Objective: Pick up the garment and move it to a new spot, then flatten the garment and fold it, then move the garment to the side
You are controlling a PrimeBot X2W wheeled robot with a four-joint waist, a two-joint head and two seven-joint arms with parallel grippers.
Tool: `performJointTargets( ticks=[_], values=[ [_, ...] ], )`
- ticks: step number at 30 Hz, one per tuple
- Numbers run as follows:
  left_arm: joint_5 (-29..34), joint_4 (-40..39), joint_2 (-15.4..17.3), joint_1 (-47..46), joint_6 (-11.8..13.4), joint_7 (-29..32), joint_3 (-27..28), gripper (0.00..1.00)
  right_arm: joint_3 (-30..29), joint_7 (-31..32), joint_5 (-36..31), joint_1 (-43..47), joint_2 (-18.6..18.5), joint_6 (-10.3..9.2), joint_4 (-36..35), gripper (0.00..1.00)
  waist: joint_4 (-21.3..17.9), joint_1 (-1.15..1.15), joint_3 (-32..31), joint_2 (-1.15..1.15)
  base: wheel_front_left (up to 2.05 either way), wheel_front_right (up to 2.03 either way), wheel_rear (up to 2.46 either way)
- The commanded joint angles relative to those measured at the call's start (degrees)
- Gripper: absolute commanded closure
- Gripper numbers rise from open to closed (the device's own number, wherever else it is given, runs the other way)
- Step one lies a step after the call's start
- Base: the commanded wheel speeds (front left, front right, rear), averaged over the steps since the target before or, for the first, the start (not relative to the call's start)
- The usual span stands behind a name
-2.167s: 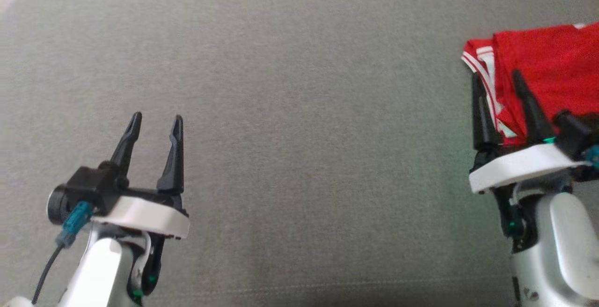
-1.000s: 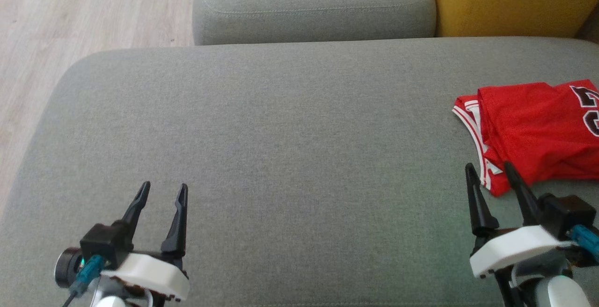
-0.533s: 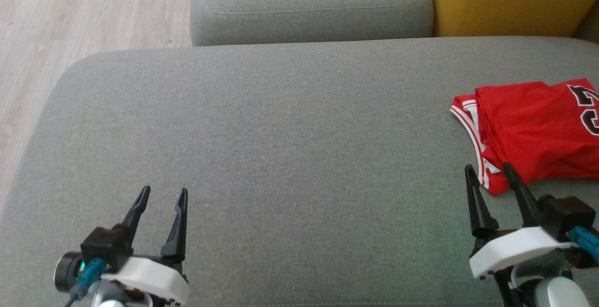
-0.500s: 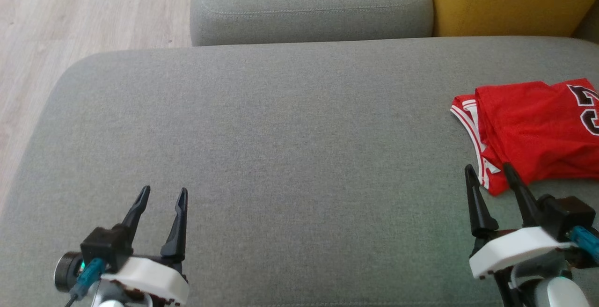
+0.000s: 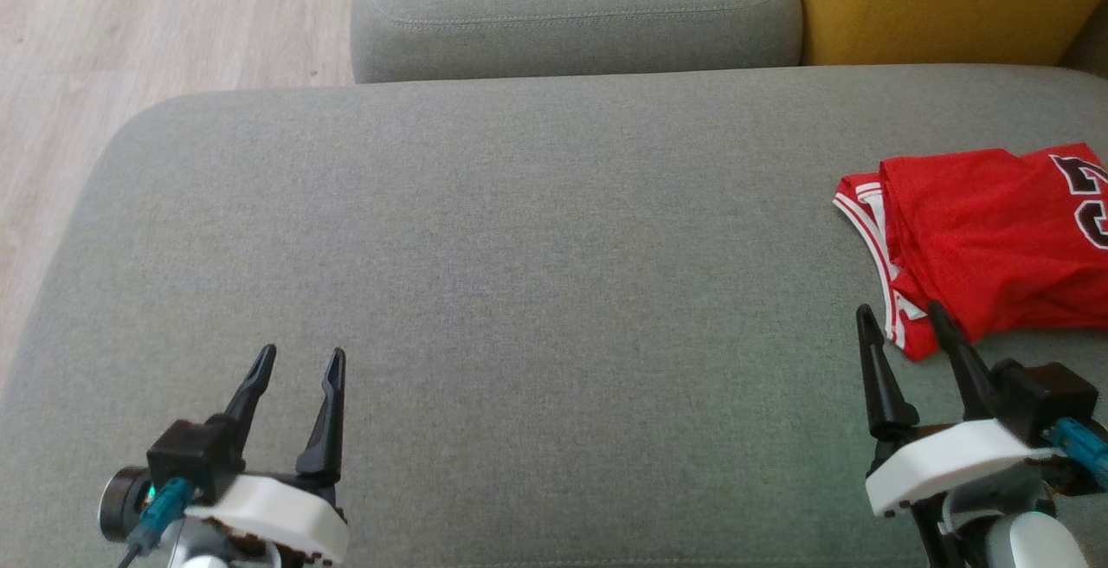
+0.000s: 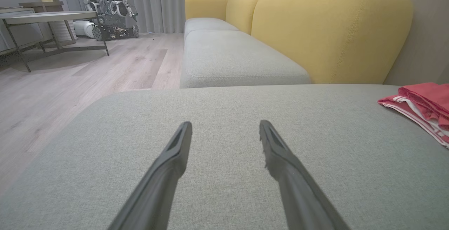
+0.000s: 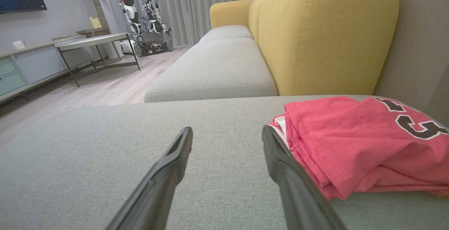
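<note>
The garment [image 5: 987, 239], a red jersey with white trim and dark numerals, lies folded at the right edge of the grey cushion [image 5: 537, 274]. It also shows as the garment [image 7: 354, 142] in the right wrist view and the garment [image 6: 421, 103] at the far right of the left wrist view. My right gripper [image 5: 900, 317] is open just in front of its near corner, nothing between the fingers, and shows as the right gripper [image 7: 227, 132] beside the fabric. My left gripper [image 5: 299, 356] stands open and empty over the cushion's near left, seen too as the left gripper [image 6: 225, 124].
A second grey seat cushion [image 5: 571, 9] and a yellow sofa back [image 5: 935, 1] lie beyond. Wooden floor [image 5: 112, 31] runs off the cushion's left edge. A metal-legged table [image 6: 52, 19] and parked robots [image 6: 105, 9] stand far across the room.
The head view has risen, bringing the far cushion and floor into sight. The right gripper has drawn back from over the garment to just short of its near corner. Over the last second nothing moved.
</note>
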Motion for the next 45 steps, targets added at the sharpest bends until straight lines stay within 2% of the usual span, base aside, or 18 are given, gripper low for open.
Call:
performJointTargets(
  ticks=[1,11,12,14,45],
  values=[
    [-0.33,-2.05,1.56,-2.62,0.38,-0.05,2.02,0.00,1.40,-0.30,-0.41,-2.15,-0.36,-0.04,-2.18,0.00,-0.01,0.00,0.03,0.00,0.00,0.00,0.00],
    [-0.46,-2.12,1.80,-2.90,0.38,-0.16,1.63,0.00,1.63,-0.44,-0.17,-2.17,-0.36,-0.04,-2.14,0.00,-0.06,0.00,0.15,0.00,0.00,0.00,0.00],
    [-0.04,0.20,0.20,0.01,-0.05,-0.01,-0.22,1.00,0.23,-0.04,0.05,-0.02,0.02,0.00,0.21,1.00,-0.07,0.00,0.15,0.00,0.00,0.00,0.00],
    [-0.11,2.04,-0.58,0.38,-0.07,0.01,-0.40,1.00,0.31,-0.02,0.13,0.25,0.11,0.01,2.24,1.00,-0.08,0.00,0.16,0.00,0.00,0.00,0.00],
    [-19.49,4.04,-3.25,-2.19,-3.53,4.21,5.07,1.00,-0.75,0.38,22.03,-2.47,-0.33,0.00,5.36,1.00,-0.68,0.00,0.41,0.00,0.00,0.00,0.00]
  ],
)
